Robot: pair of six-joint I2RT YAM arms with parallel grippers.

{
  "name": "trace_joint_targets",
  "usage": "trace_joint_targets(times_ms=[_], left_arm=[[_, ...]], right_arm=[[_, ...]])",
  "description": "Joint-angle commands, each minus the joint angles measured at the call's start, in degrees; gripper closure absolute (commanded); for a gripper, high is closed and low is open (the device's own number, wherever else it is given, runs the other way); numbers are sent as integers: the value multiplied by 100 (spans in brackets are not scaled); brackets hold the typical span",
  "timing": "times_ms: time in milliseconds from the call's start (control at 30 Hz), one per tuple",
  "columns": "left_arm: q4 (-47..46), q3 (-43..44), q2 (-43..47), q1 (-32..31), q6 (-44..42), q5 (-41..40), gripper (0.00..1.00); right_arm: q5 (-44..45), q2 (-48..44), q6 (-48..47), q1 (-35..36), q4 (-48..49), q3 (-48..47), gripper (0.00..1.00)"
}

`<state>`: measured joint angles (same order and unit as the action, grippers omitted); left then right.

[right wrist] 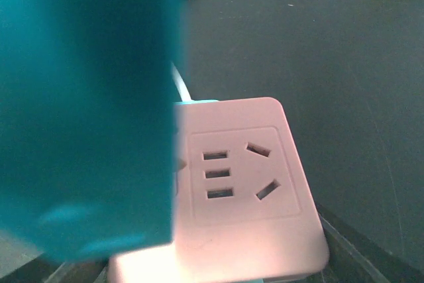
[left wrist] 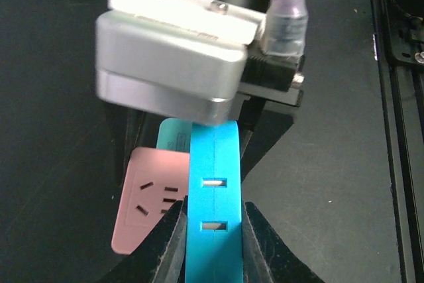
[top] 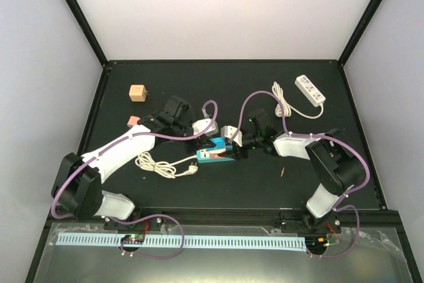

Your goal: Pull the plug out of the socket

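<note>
My left gripper is shut on a blue block with two slots in its edge; its fingers press both sides. A socket with a pink face and a teal body sits just behind it, left of the block. In the right wrist view the pink socket fills the space between my right gripper's jaws, with all its holes empty. One finger shows at its lower right corner; the other shows at the lower left, below the blurred blue block. In the top view both grippers, left and right, meet at the socket.
A white cable lies coiled on the mat; its white plug rests just left of the socket. A white power strip with its cord lies at the back right. A wooden cube and a small pink block lie at the back left.
</note>
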<state>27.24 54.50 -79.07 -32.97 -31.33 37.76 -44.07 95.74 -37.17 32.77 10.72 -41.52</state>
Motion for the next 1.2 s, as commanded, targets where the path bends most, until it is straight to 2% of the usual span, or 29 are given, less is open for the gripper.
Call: trace_joint_targets(times_ms=[0,100,200,567,833,1167], left_arm=[[154,68,182,189,-85,233,98],[191,94,221,292,-39,341,98],[208,156,267,428,85,462,99],[495,511,374,1006,431,1219,99],[795,646,533,1249,63,1512,99],[1165,755,507,1241,-312,1931,98]], right_arm=[[336,-35,-32,-8,159,106,35],[284,-80,65,-7,119,40,26],[232,-235,118,-8,120,10,22],[-61,-712,577,-8,-385,-680,18],[-778,-1031,331,-15,-1657,-1213,28],[-1188,-1093,1537,0,-2112,-1744,42]])
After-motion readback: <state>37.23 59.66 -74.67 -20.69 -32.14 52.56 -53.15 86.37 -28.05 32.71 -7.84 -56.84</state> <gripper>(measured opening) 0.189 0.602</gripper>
